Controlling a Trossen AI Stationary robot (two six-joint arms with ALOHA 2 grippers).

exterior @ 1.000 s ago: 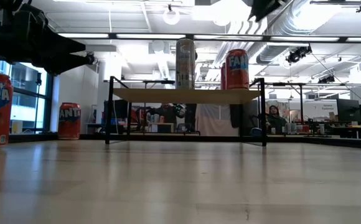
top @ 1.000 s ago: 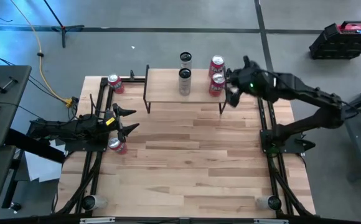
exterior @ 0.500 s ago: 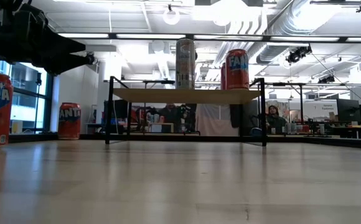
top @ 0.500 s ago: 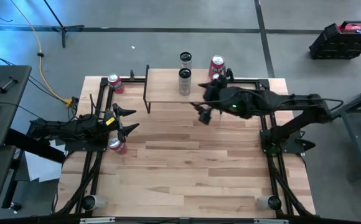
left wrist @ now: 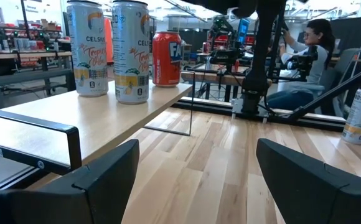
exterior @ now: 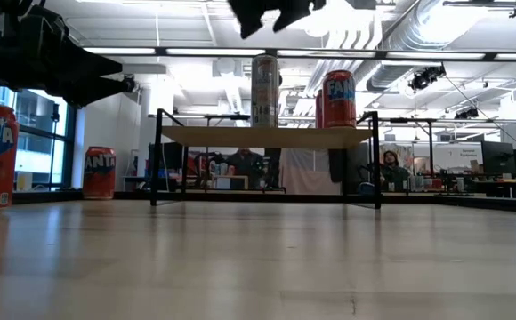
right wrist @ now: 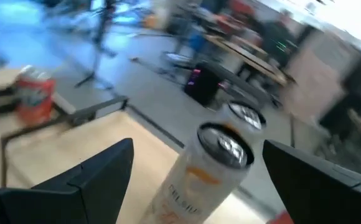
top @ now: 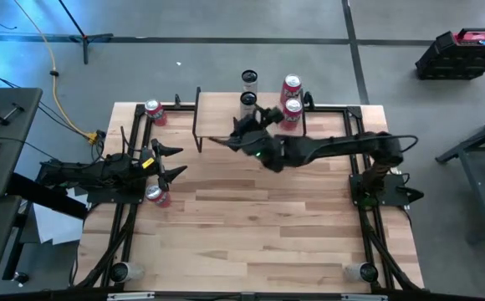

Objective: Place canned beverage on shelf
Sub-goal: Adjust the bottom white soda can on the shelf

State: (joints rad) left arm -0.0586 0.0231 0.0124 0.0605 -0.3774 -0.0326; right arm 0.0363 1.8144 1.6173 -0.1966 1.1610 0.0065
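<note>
**Orange cans waiting, shelf half filled**

Orange is the colour nearest my left side: one orange can stands on the tabletop just under my left gripper, whose jaws stand wide and hold nothing, pointing toward the shelf. A second orange can stands at the far left corner of the tabletop, well apart from the shelf's left legs.

Moving rightward, the shelf sits at the far edge of the tabletop, its light plank on thin black legs. On it I see a pale tall can, with another pale can behind it, and further right two orange cans close together at the shelf's right end. From the low view, a pale can and an orange one stand upright on the plank.

My right gripper reaches over the shelf's middle, near the front pale can, jaws wide and empty; my right wrist view looks down on that can's silver top between my fingers.

I judge the step in hand to be fetching the next can. The likeliest next move is for my left jaws to drop around the orange can beneath them, close squarely on its body, lift it upright and carry it to the bare left part of the plank without knocking the cans already there.
</note>
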